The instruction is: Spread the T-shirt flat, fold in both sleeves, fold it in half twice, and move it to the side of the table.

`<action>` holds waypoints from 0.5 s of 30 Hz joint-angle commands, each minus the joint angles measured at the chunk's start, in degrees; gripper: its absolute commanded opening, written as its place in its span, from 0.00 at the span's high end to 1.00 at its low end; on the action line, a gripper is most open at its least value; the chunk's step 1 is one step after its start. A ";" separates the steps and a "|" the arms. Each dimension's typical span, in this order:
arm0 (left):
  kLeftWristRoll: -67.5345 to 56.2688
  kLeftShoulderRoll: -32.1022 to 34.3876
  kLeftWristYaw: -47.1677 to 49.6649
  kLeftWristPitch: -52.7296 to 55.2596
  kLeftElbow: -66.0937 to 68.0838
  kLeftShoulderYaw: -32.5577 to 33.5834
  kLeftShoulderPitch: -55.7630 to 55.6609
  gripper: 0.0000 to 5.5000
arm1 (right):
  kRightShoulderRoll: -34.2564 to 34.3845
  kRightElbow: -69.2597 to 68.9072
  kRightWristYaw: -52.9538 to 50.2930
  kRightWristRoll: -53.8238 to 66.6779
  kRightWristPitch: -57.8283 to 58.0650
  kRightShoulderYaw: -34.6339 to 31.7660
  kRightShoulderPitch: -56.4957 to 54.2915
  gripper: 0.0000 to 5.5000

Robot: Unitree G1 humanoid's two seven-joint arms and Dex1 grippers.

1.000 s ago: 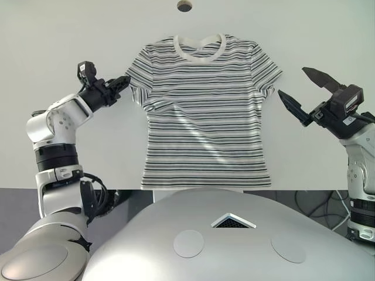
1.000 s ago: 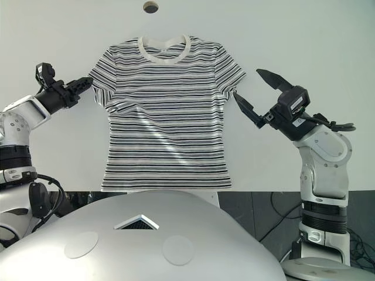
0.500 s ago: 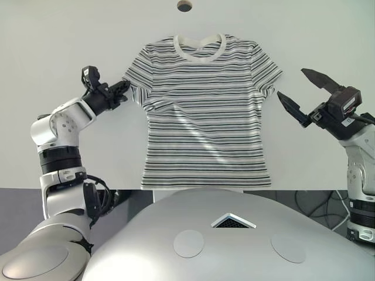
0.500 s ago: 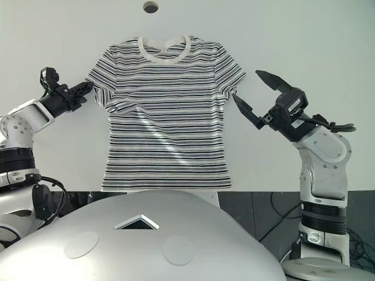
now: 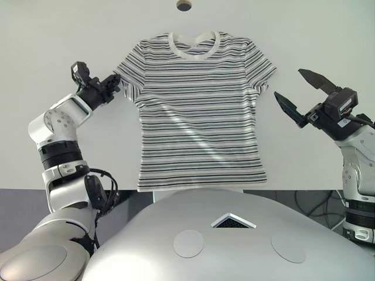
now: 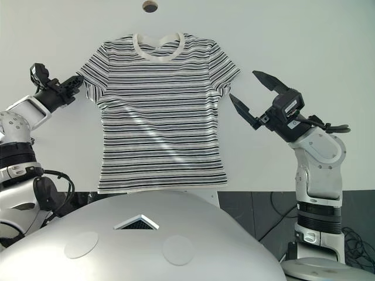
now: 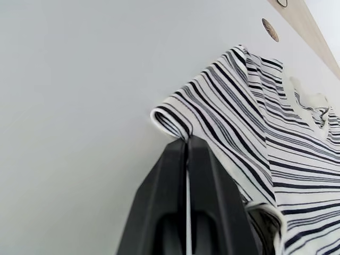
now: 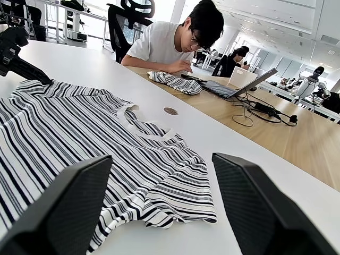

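The T-shirt (image 5: 199, 111) is lying face up and mostly flat on the white table (image 5: 58, 35). Its collar is pointing away from you and its bottom hem is reaching the near edge. A few shallow creases are running across the chest, and the left sleeve (image 7: 170, 114) is curling up slightly at its cuff.

Your left gripper (image 7: 186, 141) is pinching that cuff with its fingers pressed together, low over the table just beside the shirt's left shoulder. Your right gripper (image 5: 288, 83) is hovering with its fingers spread wide, near the right sleeve (image 5: 263, 70) but not touching it.

By my reading, you are finishing the spreading step and getting ready for the first sleeve fold. The next move is asking you to carry the pinched cuff inward over the chest and lay it down without dragging the body of the shirt. After that, bring the open right gripper down onto the other cuff.

The tabletop is looking smooth, so the cloth may slide with any sideways pull. A small round hole (image 5: 184, 5) is sitting in the table just beyond the collar. Behind it, a wooden desk (image 8: 297, 138) is carrying a laptop (image 8: 228, 87), loose cables (image 8: 265, 109) and another striped cloth (image 8: 175, 82). An office chair (image 8: 130, 18) is standing further back.
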 commanded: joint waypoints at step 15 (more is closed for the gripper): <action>5.51 -3.81 -0.85 -4.36 -22.20 -14.94 0.42 0.99 | 1.19 1.13 -0.84 -2.07 -0.66 3.22 -1.90 0.36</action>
